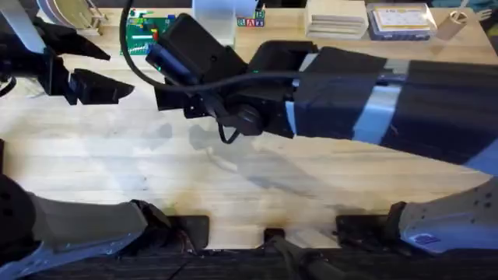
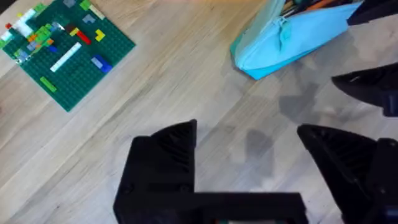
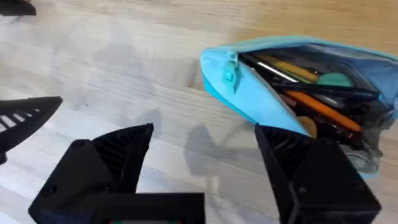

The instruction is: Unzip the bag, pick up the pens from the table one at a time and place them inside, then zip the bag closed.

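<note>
Now, line by line:

Right gripper (image 3: pixel 205 165): jaws spread wide with nothing between them; bare wood shows in the gap. One black finger (image 3: pixel 311 174) sits just in front of the bag's open side, whether touching it I cannot tell.

Left gripper (image 2: pixel 249 158): likewise gaping and empty, hovering over bare tabletop, with the bag near and beyond it.

Bag (image 3: pixel 273 93): light blue pouch lying on the table, unzipped. Its mouth gapes, and the small zipper pull (image 3: pixel 229 74) hangs at the pointed end. In the left wrist view the bag (image 2: pixel 292 40) lies on its side with the pull dangling near its tip.

Pens (image 3: pixel 311 93): dark stick pens lie inside the open pouch among orange, yellow and green items; how many dark ones there are I cannot tell.

Right arm (image 1: pixel 373 101): large and dark in the overhead view, reaching across the middle of the table toward the left.

Left arm (image 1: pixel 78 82): dark shape at the far left of the table in the overhead view.

Table (image 1: pixel 156 179): light wood-grain top, its middle bare in the overhead view.

Lego baseplate (image 2: pixel 65 50): green, with coloured bricks on it, well apart from the bag.

Far edge of table: boxes (image 1: pixel 338 17) and other small items.
</note>
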Controlling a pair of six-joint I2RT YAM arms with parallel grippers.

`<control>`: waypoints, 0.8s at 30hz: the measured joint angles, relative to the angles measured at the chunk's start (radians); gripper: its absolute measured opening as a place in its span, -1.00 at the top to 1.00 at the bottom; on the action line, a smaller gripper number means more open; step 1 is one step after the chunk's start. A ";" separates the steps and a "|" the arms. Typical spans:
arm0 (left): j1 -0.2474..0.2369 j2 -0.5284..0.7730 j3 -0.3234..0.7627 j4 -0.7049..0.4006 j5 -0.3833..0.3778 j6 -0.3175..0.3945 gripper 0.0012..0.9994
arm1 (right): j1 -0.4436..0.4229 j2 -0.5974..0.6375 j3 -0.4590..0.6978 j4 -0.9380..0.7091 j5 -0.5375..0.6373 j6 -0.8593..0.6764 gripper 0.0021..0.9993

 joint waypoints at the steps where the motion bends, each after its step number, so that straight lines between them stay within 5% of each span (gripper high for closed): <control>1: 0.000 0.000 0.000 0.000 0.000 0.000 -0.99 | 0.000 0.005 0.000 0.004 0.003 0.000 -0.99; 24: 0.000 0.000 0.000 0.000 0.000 0.000 -0.99 | 0.000 0.112 0.001 0.117 0.064 -0.065 -0.99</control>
